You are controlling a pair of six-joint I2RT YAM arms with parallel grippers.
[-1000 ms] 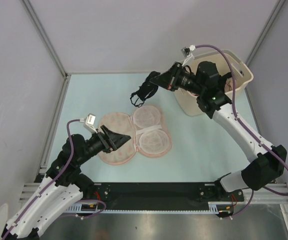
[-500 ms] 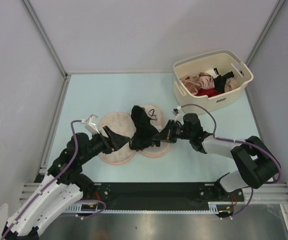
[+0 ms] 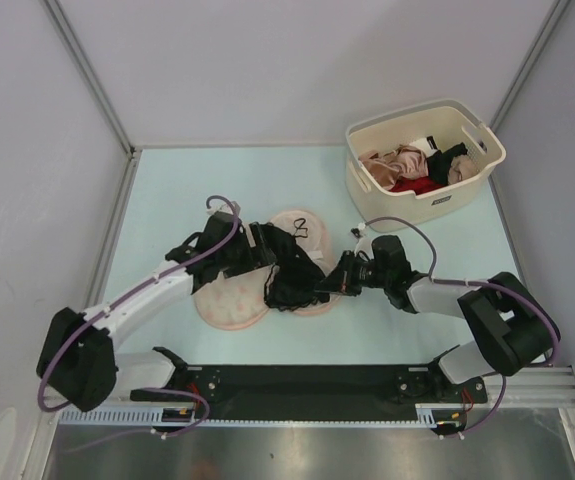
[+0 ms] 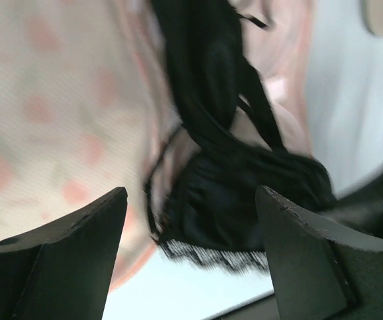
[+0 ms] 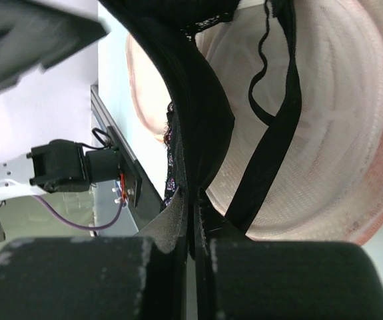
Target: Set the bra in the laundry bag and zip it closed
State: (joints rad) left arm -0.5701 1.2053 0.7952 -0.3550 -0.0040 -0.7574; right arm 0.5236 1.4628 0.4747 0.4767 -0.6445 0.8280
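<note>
The right gripper [image 5: 192, 243] is pinched tight on the lacy edge of the bra [image 3: 287, 272], which lies draped across the open laundry bag [image 3: 225, 305]. The left gripper [image 4: 190, 213] hangs just over the bra with its jaws spread wide, holding nothing. Back right, the cream basket [image 3: 417, 206] holds pink, red and black garments [image 3: 407, 168].

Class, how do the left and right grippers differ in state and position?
The left gripper is open above the bra; the right gripper is shut on it. On the laundry bag, the left is over the left lobe, the right at the right edge. Both are black.
</note>
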